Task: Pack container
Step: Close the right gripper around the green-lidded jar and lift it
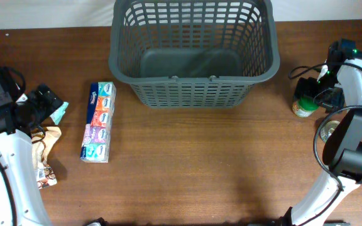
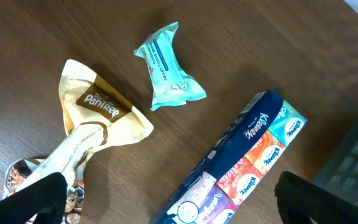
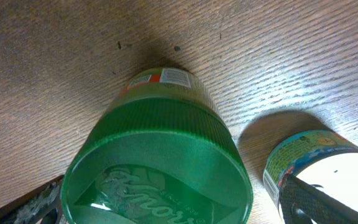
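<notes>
The container (image 1: 193, 69), a big dark grey slotted basket, stands at the back middle of the table with nothing in it. My left gripper (image 1: 50, 103) (image 2: 179, 211) hangs open over the left side of the table. Below it lie a long multicolour tissue pack (image 1: 99, 122) (image 2: 241, 168), a teal wipes packet (image 1: 60, 113) (image 2: 166, 65) and a tan snack bag (image 1: 46, 157) (image 2: 95, 118). My right gripper (image 1: 315, 94) (image 3: 176, 208) is open, its jaws standing either side of the green lid of a jar (image 1: 304, 108) (image 3: 160, 155). Whether the fingers touch the lid does not show.
A tin can (image 1: 329, 130) (image 3: 316, 162) with a pale top stands close beside the jar, under my right arm. Bare wood stretches across the front middle of the table. The basket's front wall is a hand's width from the tissue pack.
</notes>
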Tool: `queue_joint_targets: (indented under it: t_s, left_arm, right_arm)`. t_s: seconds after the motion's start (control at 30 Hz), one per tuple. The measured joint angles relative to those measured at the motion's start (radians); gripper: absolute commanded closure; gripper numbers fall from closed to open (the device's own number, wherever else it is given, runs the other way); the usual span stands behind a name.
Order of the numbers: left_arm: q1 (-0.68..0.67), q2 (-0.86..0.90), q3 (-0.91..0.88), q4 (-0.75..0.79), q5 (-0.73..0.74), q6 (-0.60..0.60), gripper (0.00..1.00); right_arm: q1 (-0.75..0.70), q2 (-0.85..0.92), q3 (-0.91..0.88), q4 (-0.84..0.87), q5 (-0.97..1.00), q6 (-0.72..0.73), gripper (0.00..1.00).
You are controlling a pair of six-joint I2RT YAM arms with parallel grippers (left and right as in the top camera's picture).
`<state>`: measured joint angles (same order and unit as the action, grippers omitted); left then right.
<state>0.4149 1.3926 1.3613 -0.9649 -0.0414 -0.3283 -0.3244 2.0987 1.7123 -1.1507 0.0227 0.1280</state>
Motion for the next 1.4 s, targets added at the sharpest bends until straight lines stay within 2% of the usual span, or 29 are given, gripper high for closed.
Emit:
queue_joint_targets:
  t_s: [0.43,1.17,1.37,1.4]
  left_arm:
    - [0.0,0.0,0.0,0.0,0.0,0.0,0.0]
    - [0.0,0.0,0.0,0.0,0.0,0.0,0.0]
    - [0.0,0.0,0.0,0.0,0.0,0.0,0.0]
    - [0.0,0.0,0.0,0.0,0.0,0.0,0.0]
  right_arm:
    - [0.0,0.075,0.0,0.004,0.0,0.003,0.01]
    - [0.027,0.085,0.004,0.03,-0.012,-0.032,0.0]
    - [0.044,0.085,0.004,0.031,-0.012,-0.034,0.03]
    - [0.044,0.085,0.004,0.031,-0.012,-0.035,0.08]
